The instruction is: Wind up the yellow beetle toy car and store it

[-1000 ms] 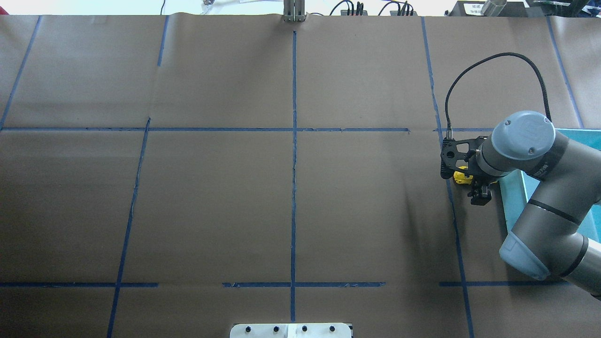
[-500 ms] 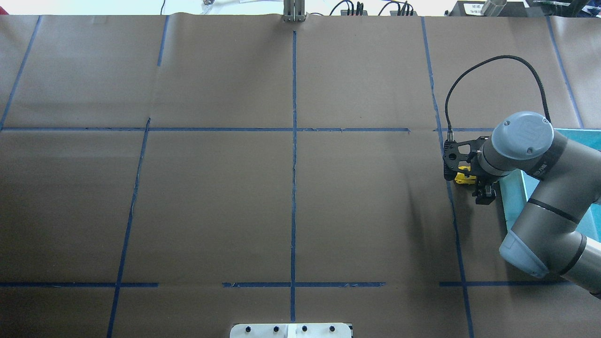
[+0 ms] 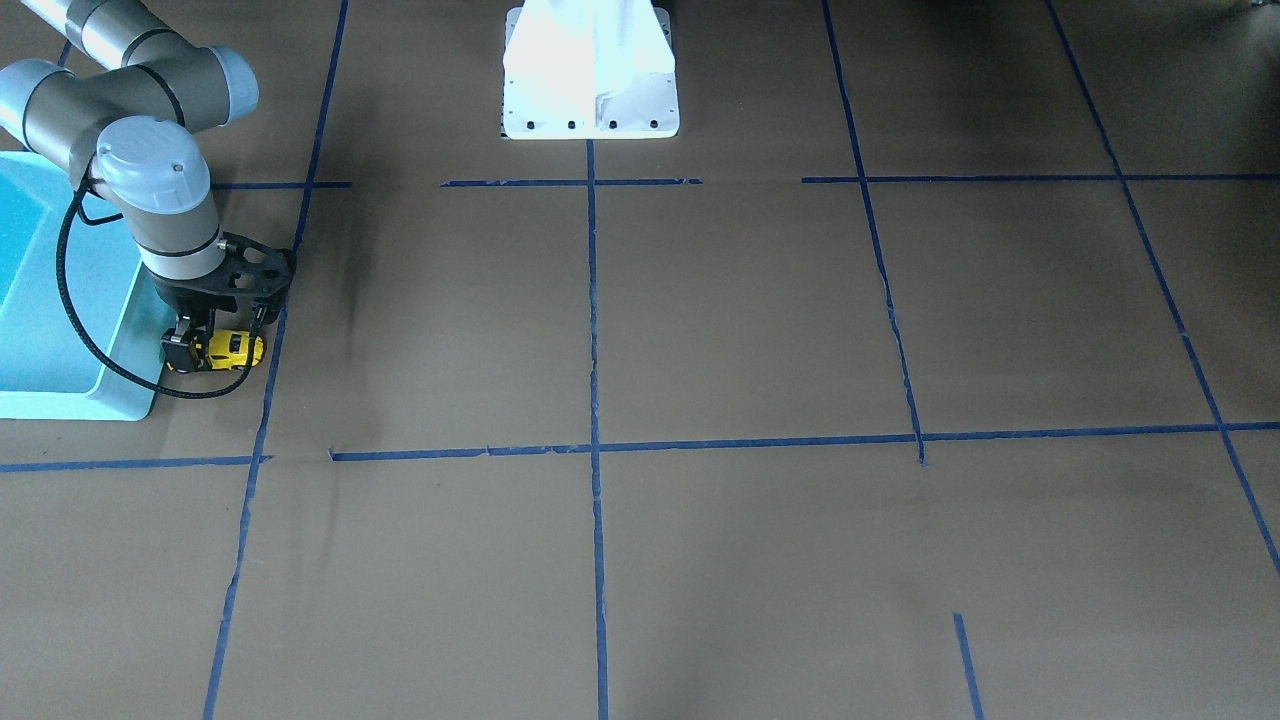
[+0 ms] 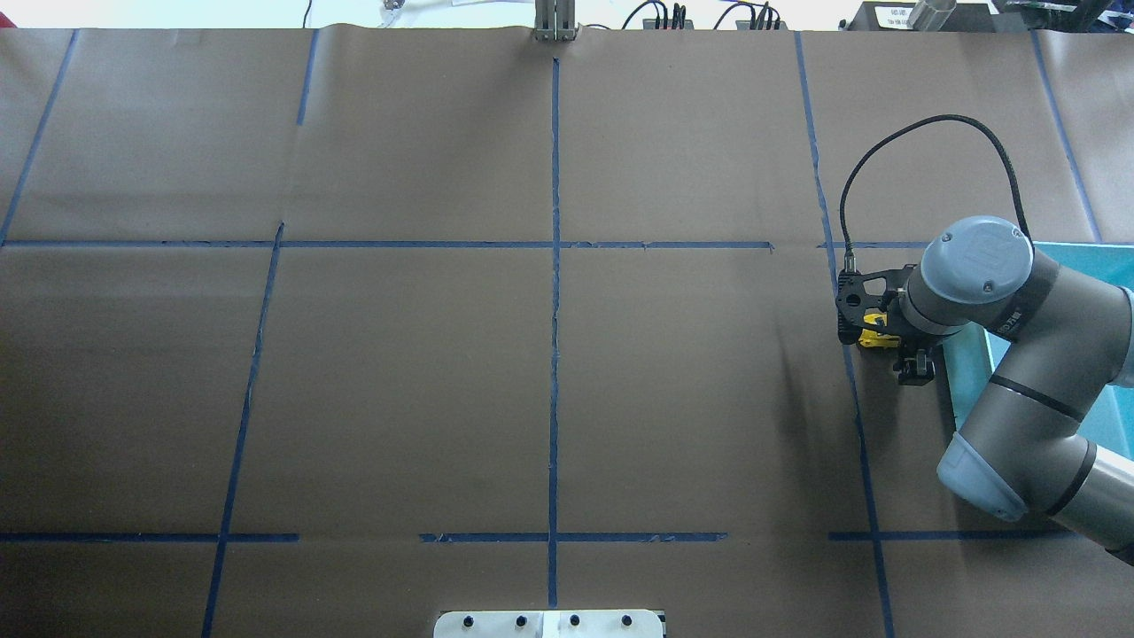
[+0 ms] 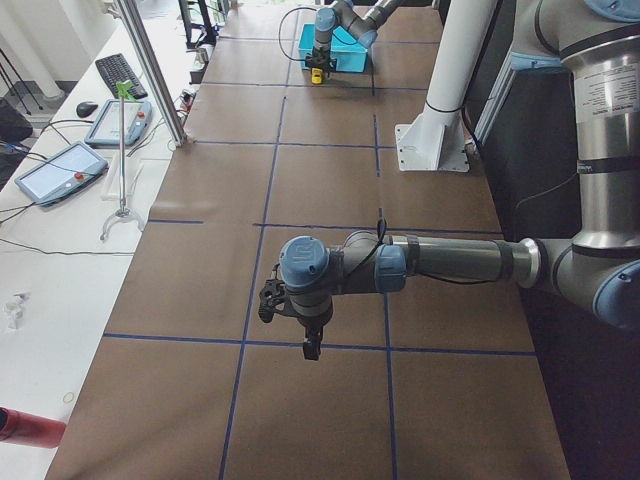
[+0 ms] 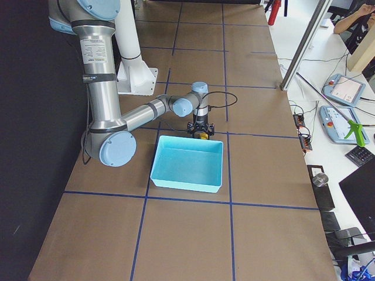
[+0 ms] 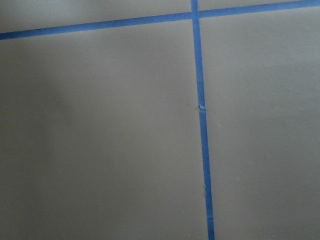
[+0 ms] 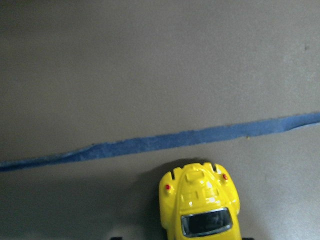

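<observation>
The yellow beetle toy car is low on the brown paper, right beside the light blue bin. My right gripper points straight down and is starting to close around the car. In the overhead view the car peeks out from under the wrist, just right of a blue tape line. The right wrist view shows the car's rounded end and dark window just below a tape line. My left gripper hangs over bare paper far from the car; I cannot tell whether it is open or shut.
The bin lies just right of the car, partly under my right arm. Its inside holds nothing. Blue tape lines cross the paper. The white robot base stands at the table's near edge. A black cable loops off the right wrist.
My right gripper has come down slightly, toward the car. The wrist has moved a little lower too. The gripper has begun to close.
</observation>
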{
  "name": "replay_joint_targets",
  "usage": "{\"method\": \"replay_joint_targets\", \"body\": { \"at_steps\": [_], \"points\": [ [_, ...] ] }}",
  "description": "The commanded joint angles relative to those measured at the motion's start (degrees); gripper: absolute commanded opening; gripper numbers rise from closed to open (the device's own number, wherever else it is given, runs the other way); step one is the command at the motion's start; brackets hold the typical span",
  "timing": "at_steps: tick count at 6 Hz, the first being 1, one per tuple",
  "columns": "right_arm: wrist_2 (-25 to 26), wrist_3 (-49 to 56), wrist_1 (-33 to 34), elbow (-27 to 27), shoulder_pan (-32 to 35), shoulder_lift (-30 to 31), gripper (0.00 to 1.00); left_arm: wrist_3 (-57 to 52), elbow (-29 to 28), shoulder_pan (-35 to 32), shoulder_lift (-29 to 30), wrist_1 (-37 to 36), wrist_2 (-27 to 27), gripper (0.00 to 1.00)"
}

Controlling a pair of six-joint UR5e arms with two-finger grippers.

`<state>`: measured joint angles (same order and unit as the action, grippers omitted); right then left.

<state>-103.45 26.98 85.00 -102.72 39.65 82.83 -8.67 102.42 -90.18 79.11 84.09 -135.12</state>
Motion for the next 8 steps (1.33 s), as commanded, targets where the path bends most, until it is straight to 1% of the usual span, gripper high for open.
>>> {"method": "replay_joint_targets", "body": {
  "at_steps": [1, 2, 3, 4, 5, 6, 7, 8],
  "points": [
    [0.0, -0.1, 0.0, -0.2, 0.0, 0.0, 0.29, 0.0, -0.1, 0.1, 0.3, 0.0, -0.2, 1.0],
    [0.2, -1.0, 0.1, -1.9, 0.2, 0.0, 0.03, 0.0, -0.5, 0.1, 0.3, 0.0, -0.1, 1.0],
    [-0.7, -1.1, 0.3, -4.3, 1.8, -0.8, 0.0, 0.1, -0.6, 0.1, 0.6, 0.0, -0.1, 1.0],
    [-1.7, -1.1, 2.4, -12.6, 3.4, 1.8, 0.02, 0.0, -1.3, 0.0, 0.3, 0.0, -0.1, 1.0],
    [-3.5, 0.5, 3.3, -17.5, 4.2, 6.7, 0.01, 0.0, -1.4, 0.1, 0.1, 0.0, -0.1, 1.0],
    [-6.1, 6.1, 3.4, -17.7, 7.1, 7.0, 0.0, 0.1, -1.4, 0.1, 0.3, -0.1, 0.0, 1.0],
    [-8.2, 11.9, 3.1, -18.1, 10.7, 11.6, 0.0, 0.1, -1.4, 0.1, 0.3, -0.1, 0.1, 1.0],
    [-9.9, 17.6, 3.0, -18.4, 13.8, 14.7, 0.0, 0.1, -1.4, 0.1, 0.2, -0.1, 0.0, 1.0]
  ]
}}
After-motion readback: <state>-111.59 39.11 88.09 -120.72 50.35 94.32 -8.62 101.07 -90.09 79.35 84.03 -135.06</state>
